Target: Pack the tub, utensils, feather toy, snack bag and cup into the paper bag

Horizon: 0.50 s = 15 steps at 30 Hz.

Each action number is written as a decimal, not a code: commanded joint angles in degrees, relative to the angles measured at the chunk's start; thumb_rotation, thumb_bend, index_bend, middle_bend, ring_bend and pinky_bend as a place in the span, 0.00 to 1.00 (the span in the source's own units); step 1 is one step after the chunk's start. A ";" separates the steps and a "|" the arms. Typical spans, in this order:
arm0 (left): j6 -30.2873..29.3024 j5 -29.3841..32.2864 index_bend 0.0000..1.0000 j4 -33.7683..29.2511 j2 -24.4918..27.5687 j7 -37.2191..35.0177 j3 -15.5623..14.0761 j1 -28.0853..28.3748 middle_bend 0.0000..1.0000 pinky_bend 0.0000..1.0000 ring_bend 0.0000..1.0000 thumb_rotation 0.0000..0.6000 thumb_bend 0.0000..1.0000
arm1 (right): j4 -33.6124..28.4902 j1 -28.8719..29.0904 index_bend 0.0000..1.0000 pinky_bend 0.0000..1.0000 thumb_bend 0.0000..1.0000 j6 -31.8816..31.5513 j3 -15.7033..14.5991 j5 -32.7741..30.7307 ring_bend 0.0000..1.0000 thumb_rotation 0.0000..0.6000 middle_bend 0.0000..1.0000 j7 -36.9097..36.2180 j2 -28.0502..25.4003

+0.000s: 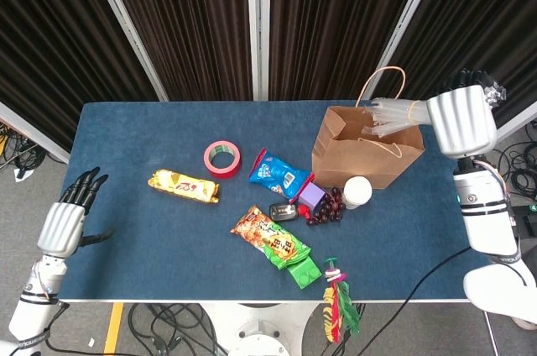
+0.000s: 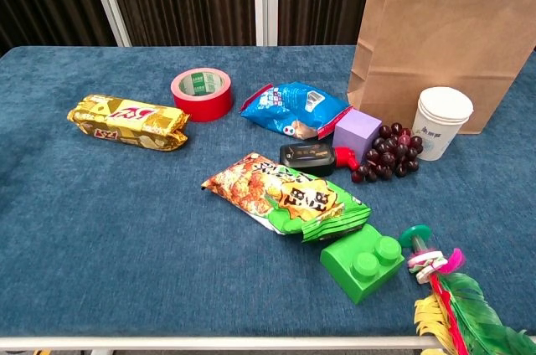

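My right hand [image 1: 460,121] grips a banded bundle of clear plastic utensils [image 1: 393,112], whose tips reach over the open mouth of the brown paper bag [image 1: 369,159] [image 2: 444,37] at the table's back right. A white paper cup [image 1: 357,191] [image 2: 442,122] stands just in front of the bag. The orange and green snack bag [image 1: 270,238] [image 2: 285,196] lies mid-table. At the front edge, the feather toy [image 1: 337,306] [image 2: 452,305] hangs partly off. My left hand [image 1: 67,217] hovers over the left edge, fingers apart and empty.
Red tape roll [image 1: 221,159] [image 2: 201,93], yellow snack pack [image 1: 183,186] [image 2: 127,120], blue snack bag [image 1: 278,173] [image 2: 293,108], purple block [image 2: 358,133], grapes [image 2: 387,152], a black item [image 2: 306,155] and a green brick [image 2: 362,264] lie scattered mid-table.
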<state>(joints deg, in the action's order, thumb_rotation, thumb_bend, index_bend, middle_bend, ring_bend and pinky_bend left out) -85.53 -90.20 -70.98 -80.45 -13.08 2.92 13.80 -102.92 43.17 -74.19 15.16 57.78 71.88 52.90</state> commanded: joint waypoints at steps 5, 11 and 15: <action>-0.53 -0.14 0.11 0.20 0.02 -0.52 -0.11 -0.27 0.09 0.20 0.03 1.00 0.08 | -0.43 1.14 0.60 0.49 0.11 1.12 -1.40 -1.03 0.38 1.00 0.53 1.26 1.89; -0.58 0.06 0.11 0.58 -0.02 -0.98 -0.03 -0.35 0.09 0.20 0.03 1.00 0.08 | 0.40 2.25 0.60 0.49 0.11 1.25 -2.22 -1.56 0.38 1.00 0.53 2.49 4.31; -0.61 0.16 0.11 0.84 -0.06 -1.24 -0.01 -0.43 0.09 0.20 0.03 1.00 0.08 | 0.80 3.06 0.60 0.49 0.10 1.31 -2.62 -1.83 0.38 1.00 0.53 3.14 5.81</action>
<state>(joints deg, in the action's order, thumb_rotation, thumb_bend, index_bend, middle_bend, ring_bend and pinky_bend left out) -86.14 -90.05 -70.15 -80.51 -14.31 2.90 13.37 -102.22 46.07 -72.90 12.67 56.03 74.87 58.53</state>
